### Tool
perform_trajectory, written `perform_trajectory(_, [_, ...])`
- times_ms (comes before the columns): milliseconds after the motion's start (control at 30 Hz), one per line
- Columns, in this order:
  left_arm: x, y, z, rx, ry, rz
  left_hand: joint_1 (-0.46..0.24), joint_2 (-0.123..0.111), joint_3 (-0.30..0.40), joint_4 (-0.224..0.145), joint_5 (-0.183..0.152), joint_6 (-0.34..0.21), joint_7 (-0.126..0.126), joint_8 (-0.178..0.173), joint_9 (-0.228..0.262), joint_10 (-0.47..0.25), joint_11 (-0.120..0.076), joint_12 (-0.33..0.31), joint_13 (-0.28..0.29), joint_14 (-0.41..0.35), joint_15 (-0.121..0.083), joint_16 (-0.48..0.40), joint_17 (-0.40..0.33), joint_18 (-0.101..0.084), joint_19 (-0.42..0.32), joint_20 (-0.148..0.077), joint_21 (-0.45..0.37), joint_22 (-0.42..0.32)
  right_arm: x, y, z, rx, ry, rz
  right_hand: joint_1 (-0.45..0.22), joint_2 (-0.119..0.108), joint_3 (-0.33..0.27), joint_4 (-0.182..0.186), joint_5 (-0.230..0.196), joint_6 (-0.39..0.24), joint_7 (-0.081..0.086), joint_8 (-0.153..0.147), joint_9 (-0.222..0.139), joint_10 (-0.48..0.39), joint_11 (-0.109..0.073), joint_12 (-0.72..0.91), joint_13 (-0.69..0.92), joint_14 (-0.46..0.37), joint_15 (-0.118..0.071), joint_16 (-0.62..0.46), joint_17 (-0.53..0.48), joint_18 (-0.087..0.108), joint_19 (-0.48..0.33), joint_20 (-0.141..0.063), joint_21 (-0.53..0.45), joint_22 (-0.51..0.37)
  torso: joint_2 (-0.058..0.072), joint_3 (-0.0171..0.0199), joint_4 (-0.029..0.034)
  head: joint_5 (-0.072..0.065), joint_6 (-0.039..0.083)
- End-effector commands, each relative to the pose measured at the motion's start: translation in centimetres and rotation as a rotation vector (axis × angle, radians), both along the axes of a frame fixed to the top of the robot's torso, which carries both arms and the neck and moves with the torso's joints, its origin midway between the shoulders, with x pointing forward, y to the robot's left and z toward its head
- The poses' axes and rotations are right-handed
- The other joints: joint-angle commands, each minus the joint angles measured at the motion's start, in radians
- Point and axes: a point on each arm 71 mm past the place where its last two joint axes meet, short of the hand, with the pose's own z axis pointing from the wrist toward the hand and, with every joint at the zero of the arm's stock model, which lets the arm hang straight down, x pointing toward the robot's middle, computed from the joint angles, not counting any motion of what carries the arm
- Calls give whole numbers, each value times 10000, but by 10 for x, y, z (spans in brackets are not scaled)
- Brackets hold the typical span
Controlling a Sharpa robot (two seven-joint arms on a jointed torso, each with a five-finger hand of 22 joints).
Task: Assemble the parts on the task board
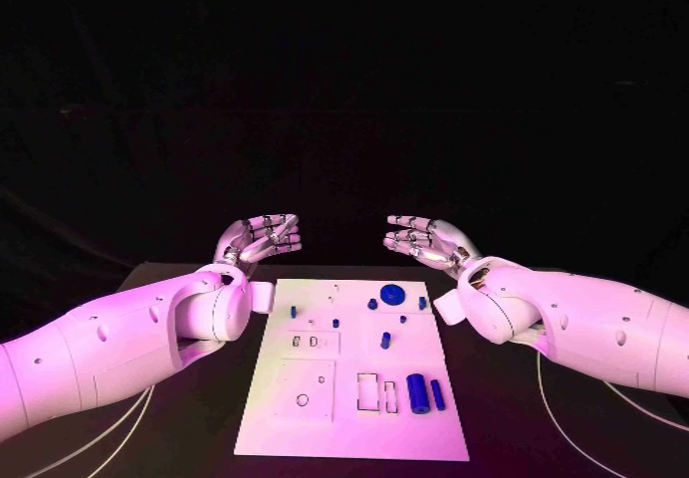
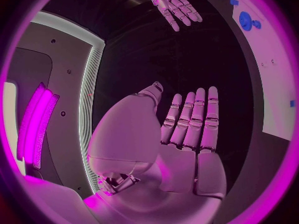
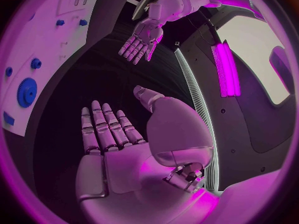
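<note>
The white task board (image 1: 324, 418) lies in the middle of the table, with several blue parts on it. A round blue gear (image 1: 392, 293) sits near its far edge, a blue cylinder (image 1: 416, 392) and a thinner blue rod (image 1: 436, 395) lie near its front right, and a small blue peg (image 1: 385, 340) lies mid-board. My left hand (image 1: 263, 237) hovers beyond the board's far left corner, fingers apart, holding nothing. My right hand (image 1: 418, 239) hovers beyond the far right corner, likewise empty. The left wrist view shows the flat left hand (image 2: 187, 129), the right wrist view the right hand (image 3: 109, 134).
The board's edge with the gear (image 2: 245, 21) shows in the left wrist view, and again with the gear (image 3: 26, 91) in the right wrist view. Black table (image 1: 172, 398) surrounds the board on both sides. Slots and holes mark the board's front left.
</note>
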Motion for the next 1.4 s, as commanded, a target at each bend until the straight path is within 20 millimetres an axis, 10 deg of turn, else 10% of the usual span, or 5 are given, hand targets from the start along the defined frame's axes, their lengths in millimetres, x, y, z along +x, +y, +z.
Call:
perform_trajectory(33, [-2,-2,3,-148,-139,-298,156,-40,126,-45,-31,190,518,92,29,361,-90,-107,-22,246,-80,104,106,149,241,-43,60,-50,1,-1,6,-844,-909,323,474,-162,124,-360,3,1970,1307,613,396,2508,-225,202,103,2127,-285,457,234,361,1464,-4,505,136,105,-6,14,-33,-20])
perform_trajectory(833, [-44,-8,40,-400,-841,-2395,365,-616,618,-505,-46,804,193,319,168,1723,-481,-803,-16,1939,-625,501,893,149,2140,-759,632,-88,13,4,33,-9623,-4124,2183,739,-1637,659,-799,184,5366,70,1589,1044,6358,-1685,57,379,8053,-2232,3025,2296,676,7730,-1719,3751,1416,1183,-85,230,-316,119])
perform_trajectory(933, [-47,-8,43,-465,-851,-2446,352,-626,624,-505,-47,793,199,311,169,1723,-479,-831,-20,1967,-631,508,913,148,2167,-770,640,-88,14,9,35,-10454,-4533,2116,607,-1876,636,-519,276,5307,3,1467,1148,6131,-1740,-207,539,8868,-2376,4798,3728,617,8514,-1953,4997,2277,1305,-88,267,-340,118])
perform_trajectory(1167, [-50,-7,46,-514,-863,-2499,329,-638,633,-504,-47,773,210,295,169,1714,-473,-881,-25,1997,-634,512,943,146,2212,-784,657,-88,14,18,35,-11302,-5046,2053,777,-2096,707,-127,388,5216,58,1313,1451,5610,-1642,-205,878,8908,-2278,10357,9255,-310,10003,-1913,11059,9853,1513,-104,339,-401,128])
perform_trajectory(1400, [-51,-6,47,-520,-843,-2512,305,-645,640,-503,-48,748,228,277,168,1699,-460,-933,-29,1997,-630,498,967,144,2268,-797,682,-83,14,26,33,-11575,-5170,2177,927,-2122,737,-2,398,5149,86,1243,1610,5446,-1601,-215,997,8943,-2210,11566,10453,-495,10216,-1785,12249,11469,1666,-137,387,-452,166])
